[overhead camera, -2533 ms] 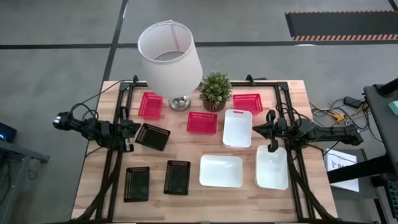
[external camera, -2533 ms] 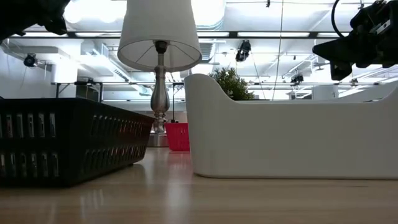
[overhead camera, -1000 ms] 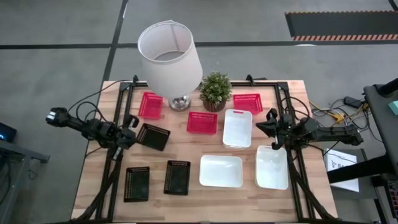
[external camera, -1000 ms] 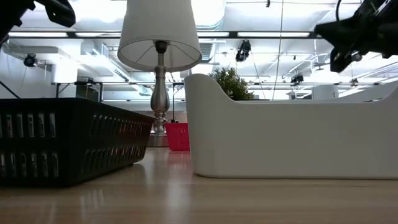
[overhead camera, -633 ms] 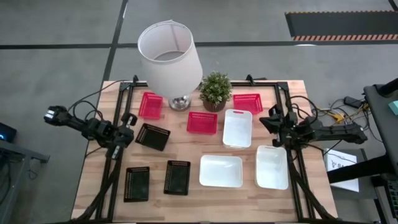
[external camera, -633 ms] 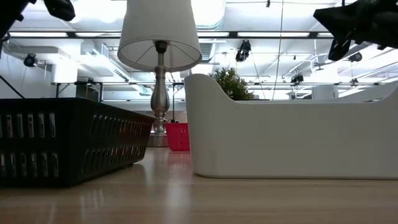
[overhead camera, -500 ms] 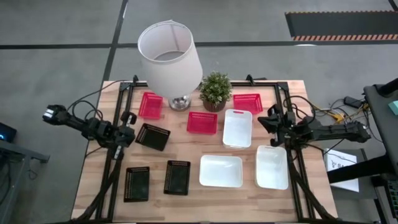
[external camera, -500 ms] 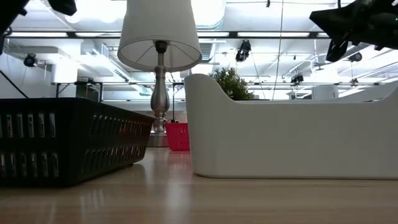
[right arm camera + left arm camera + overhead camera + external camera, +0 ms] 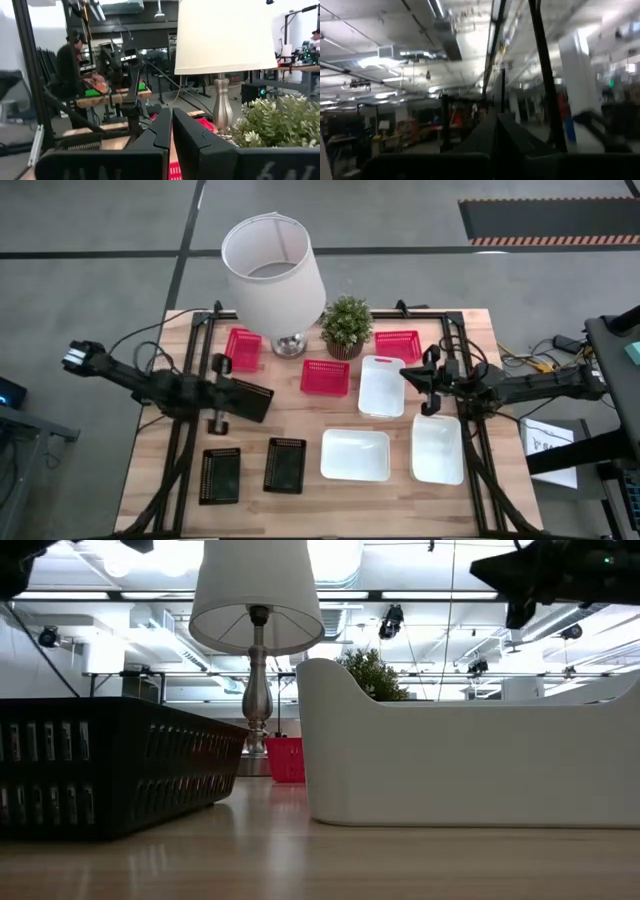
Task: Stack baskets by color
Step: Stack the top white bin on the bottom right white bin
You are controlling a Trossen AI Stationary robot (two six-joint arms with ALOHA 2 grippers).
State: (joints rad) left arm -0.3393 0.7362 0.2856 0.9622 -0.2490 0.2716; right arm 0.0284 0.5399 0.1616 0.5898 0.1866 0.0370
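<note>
1. As nothing is stacked yet, all nine baskets lie singly on the table (image 9: 300,420), so every pick is still to come
2. L side: left gripper (image 9: 215,420) is over the table's left part, just beside the tilted black basket (image 9: 246,398), fingers pressed together, holding nothing. Two more black baskets (image 9: 220,475) (image 9: 285,465) sit apart near the front edge
3. Risk here: with fingers closed it can't take a rim; if it drops as is it'd likely shove the tilted basket or push it toward the red ones. Mesh walls could also snag a fingertip
4. Centre: lamp (image 9: 273,270) w/ white shade and the plant (image 9: 346,322) stand at the back. Red baskets (image 9: 241,348) (image 9: 325,377) (image 9: 398,345) sit around them, one left of the lamp base, one in front of the plant, one to its right
5. Risk: any reach to the back reds passes close to the shade & plant; an arm swing could knock the lamp over, esp. since its base is just beside the left red one
6. R side: white baskets, one upright-long (image 9: 382,385) right of centre, one wide (image 9: 355,454) at the front, one (image 9: 438,448) at front right
7. right gripper (image 9: 425,388) hangs between the long white basket and the front-right one, closed tight w/ nothing in it; right wrist view shows its fingers (image 9: 157,132) meeting
8. Risk: whites are bigger and smooth-walled, so I'd expect a thin rim grip to slip or tilt, and misaligned nesting could jam
</note>
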